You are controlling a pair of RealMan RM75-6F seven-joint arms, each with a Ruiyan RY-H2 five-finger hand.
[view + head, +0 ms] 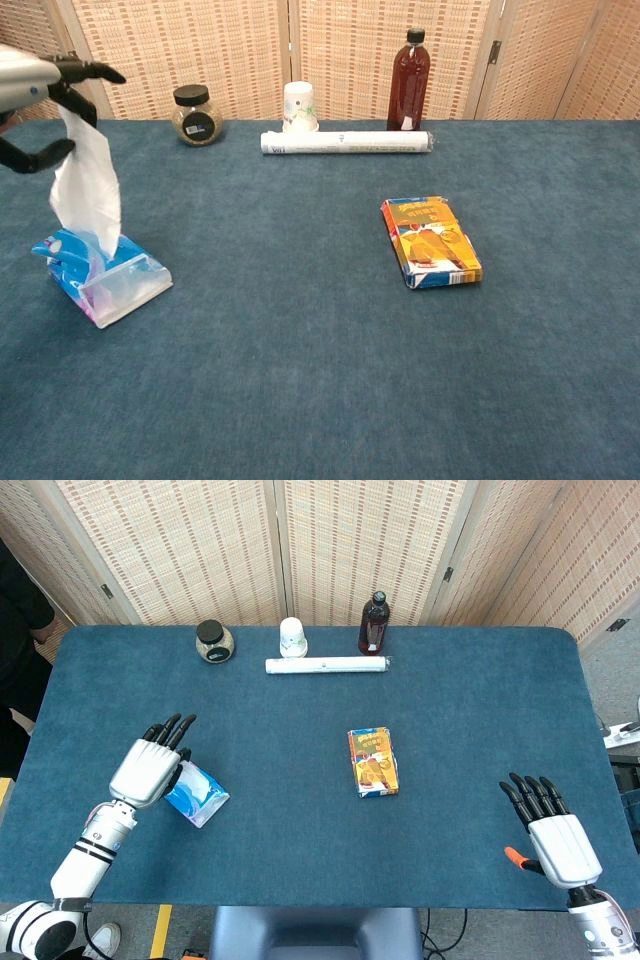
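Note:
My left hand (150, 767) (40, 85) hovers above the blue tissue pack (200, 795) (100, 277) at the table's front left and pinches a white tissue (88, 190). The tissue hangs stretched from the fingers down into the pack's slot. My right hand (555, 832) lies flat at the front right corner with its fingers spread and nothing in it; the chest view does not show it. An orange snack box (373, 762) (430, 241) lies flat near the middle.
Along the far edge stand a dark-lidded jar (213, 641) (194, 114), a white cup (292, 637) (300, 106) and a brown bottle (373, 623) (409, 79). A long white roll (327, 665) (346, 142) lies in front of them. A folding screen backs the table.

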